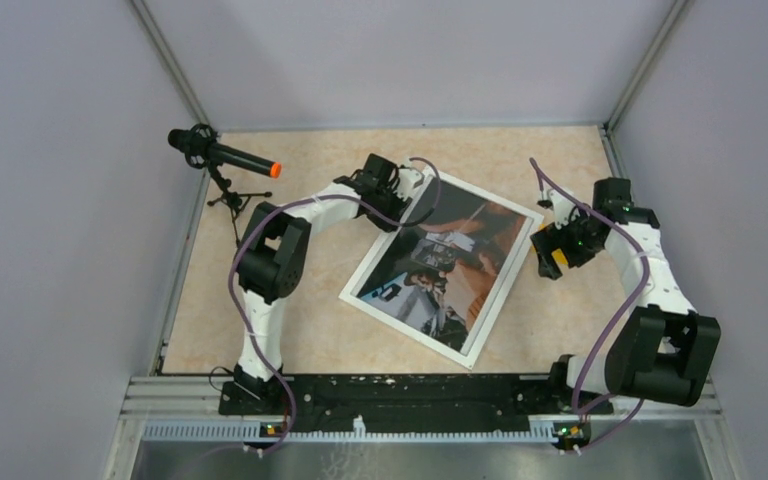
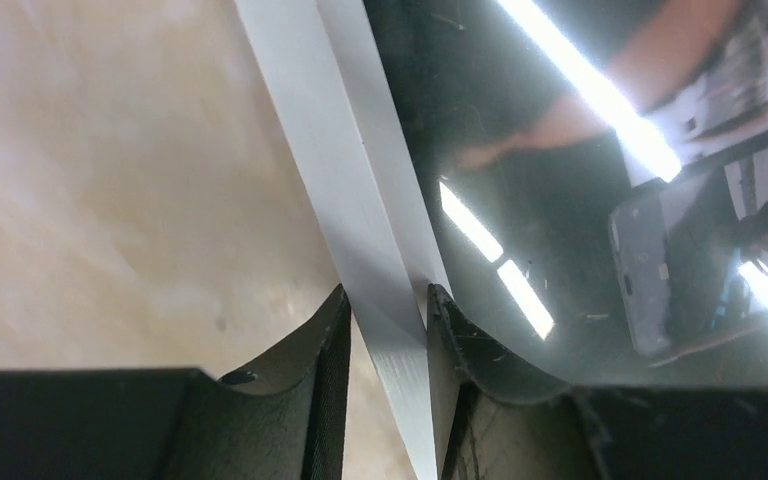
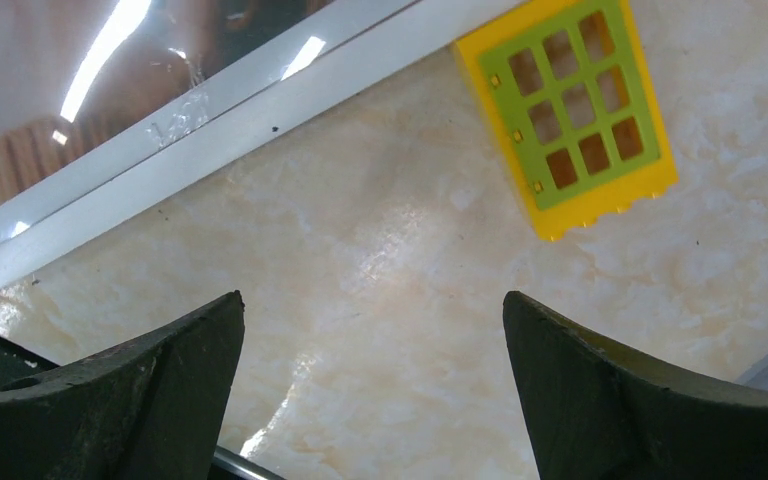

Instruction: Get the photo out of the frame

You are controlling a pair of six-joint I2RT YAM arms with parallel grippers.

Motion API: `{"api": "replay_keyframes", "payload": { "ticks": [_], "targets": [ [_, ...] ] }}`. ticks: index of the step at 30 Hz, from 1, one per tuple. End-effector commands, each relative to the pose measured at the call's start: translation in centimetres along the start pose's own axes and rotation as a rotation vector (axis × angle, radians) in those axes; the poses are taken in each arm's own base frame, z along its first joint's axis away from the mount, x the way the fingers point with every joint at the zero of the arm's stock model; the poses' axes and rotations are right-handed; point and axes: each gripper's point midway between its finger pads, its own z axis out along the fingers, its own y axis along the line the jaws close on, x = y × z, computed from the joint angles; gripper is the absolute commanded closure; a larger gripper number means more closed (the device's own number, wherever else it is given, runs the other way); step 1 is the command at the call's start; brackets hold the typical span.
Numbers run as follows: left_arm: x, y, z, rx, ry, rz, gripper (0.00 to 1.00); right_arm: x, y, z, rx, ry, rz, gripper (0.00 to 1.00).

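Note:
The frame [image 1: 405, 330] lies face up, slanted across the middle of the table, its thin white border around the dark glossy photo [image 1: 450, 260]. My left gripper [image 1: 405, 195] is at the frame's left edge. In the left wrist view its jaws [image 2: 385, 310] are shut on the white border [image 2: 360, 180], one finger outside over the table and one over the photo [image 2: 560, 200]. My right gripper [image 1: 550, 255] hovers just off the frame's right edge. In the right wrist view it [image 3: 375, 305] is open over bare table, with the frame's border [image 3: 210, 130] to the upper left.
A small yellow block with a green grid [image 3: 570, 110] lies on the table beside the frame's right edge, close to my right gripper. A telescope on a small tripod [image 1: 225, 155] stands at the far left corner. Grey walls close in the table on three sides.

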Motion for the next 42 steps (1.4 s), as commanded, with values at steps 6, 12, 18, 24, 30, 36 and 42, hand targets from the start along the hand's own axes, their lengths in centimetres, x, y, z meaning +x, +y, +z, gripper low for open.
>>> {"api": "replay_keyframes", "payload": {
  "ticks": [6,12,18,24,30,36,42],
  "targets": [
    [-4.8,1.9,1.3,-0.051,0.014,0.238,0.44,-3.1,-1.0,-1.1,-0.004,-0.081,0.000,0.01],
    [-7.0,-7.1,-1.7,0.126,-0.058,0.348,0.22,-6.1,-3.3,-1.7,-0.029,-0.174,0.147,0.01],
    [-8.7,-17.3,-2.7,0.312,-0.116,0.395,0.12,-7.9,-7.1,-2.5,0.003,-0.237,0.304,0.01],
    [-9.5,-24.4,-1.6,0.400,-0.121,0.423,0.02,-6.7,-10.2,-3.1,0.016,-0.267,0.441,0.01],
    [-9.0,-30.5,0.2,0.412,-0.124,0.472,0.03,-4.4,-11.6,-3.3,0.010,-0.266,0.517,0.01],
    [-8.2,-30.7,3.3,0.295,-0.104,0.453,0.06,-3.2,-11.1,-3.4,0.003,-0.245,0.510,0.01],
    [-7.2,-29.1,4.6,0.175,-0.073,0.500,0.25,-2.9,-10.3,-3.6,-0.005,-0.237,0.491,0.01]
  ]
}}
